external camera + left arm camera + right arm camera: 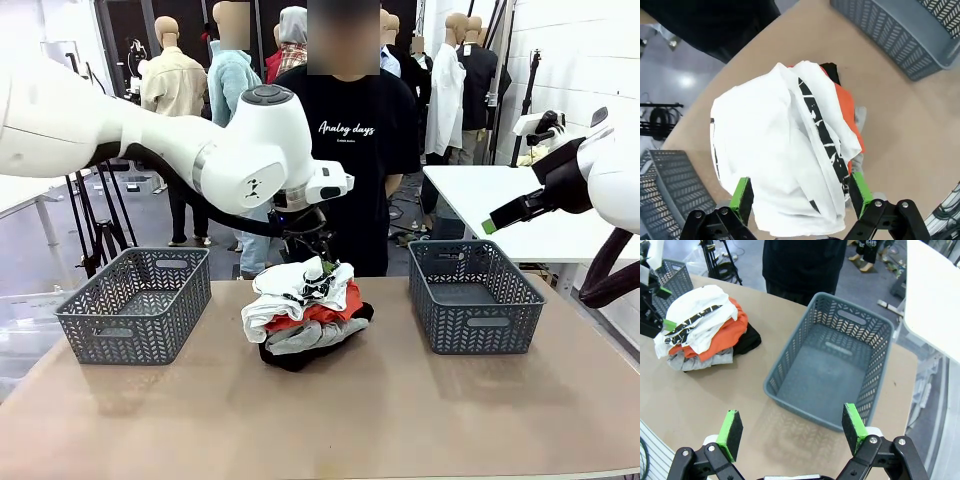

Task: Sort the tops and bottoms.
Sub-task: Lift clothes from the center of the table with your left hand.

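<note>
Left gripper (801,195), jaws spread, straddled the white shirt (770,150) (uppermost on the pile (315,335)), seemingly because it must go first; right gripper (792,427) hung open.

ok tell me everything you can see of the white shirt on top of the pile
The white shirt is soft, crumpled cloth with a strip of black print along one fold. It lies bunched on top of the orange shirt in the middle of the table. The left hand is open, a finger at either side of it.
</note>
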Available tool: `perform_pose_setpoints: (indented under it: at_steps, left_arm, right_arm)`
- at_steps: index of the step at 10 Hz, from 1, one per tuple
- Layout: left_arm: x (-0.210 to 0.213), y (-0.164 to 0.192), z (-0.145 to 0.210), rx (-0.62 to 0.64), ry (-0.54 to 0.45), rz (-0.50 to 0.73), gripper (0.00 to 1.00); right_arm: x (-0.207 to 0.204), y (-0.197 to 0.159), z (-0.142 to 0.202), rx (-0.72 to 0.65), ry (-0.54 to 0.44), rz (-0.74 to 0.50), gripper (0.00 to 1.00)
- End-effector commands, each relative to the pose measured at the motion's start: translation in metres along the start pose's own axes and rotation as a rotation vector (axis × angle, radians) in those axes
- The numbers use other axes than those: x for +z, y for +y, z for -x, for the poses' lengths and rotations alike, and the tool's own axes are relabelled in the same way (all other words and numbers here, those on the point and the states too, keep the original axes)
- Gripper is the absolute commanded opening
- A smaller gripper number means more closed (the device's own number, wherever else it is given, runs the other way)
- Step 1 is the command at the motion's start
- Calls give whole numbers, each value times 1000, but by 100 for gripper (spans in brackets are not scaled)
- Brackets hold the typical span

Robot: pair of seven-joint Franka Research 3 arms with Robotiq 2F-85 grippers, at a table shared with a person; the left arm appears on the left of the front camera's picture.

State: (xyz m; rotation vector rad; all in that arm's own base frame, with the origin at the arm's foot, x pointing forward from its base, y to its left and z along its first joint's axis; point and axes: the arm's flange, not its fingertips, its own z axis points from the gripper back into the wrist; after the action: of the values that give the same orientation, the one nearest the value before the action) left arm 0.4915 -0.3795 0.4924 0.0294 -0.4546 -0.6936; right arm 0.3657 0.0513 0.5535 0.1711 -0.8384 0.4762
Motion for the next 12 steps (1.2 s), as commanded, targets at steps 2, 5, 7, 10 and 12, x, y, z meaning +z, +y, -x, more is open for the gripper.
perform_pose_setpoints:
  at_steps: [2,5,7,10,12]
  left_arm:
    - [-16,6,-11,109,59,48,100]
    - [-38,-2,-17,88,122,37,100]
    - [-39,-3,-20,99,136,56,100]
    - [-48,-1,-22,86,163,58,58]
    - [-52,-1,-21,86,152,31,27]
  right_arm:
    - [-2,-1,1,-6,-2,-14,100]
    - [-2,-1,1,-6,-2,-14,100]
    - [-2,-1,1,-6,-2,-14,100]
    - [-2,-1,1,-6,-2,-14,100]
    - [-2,-1,1,-6,-2,-14,100]
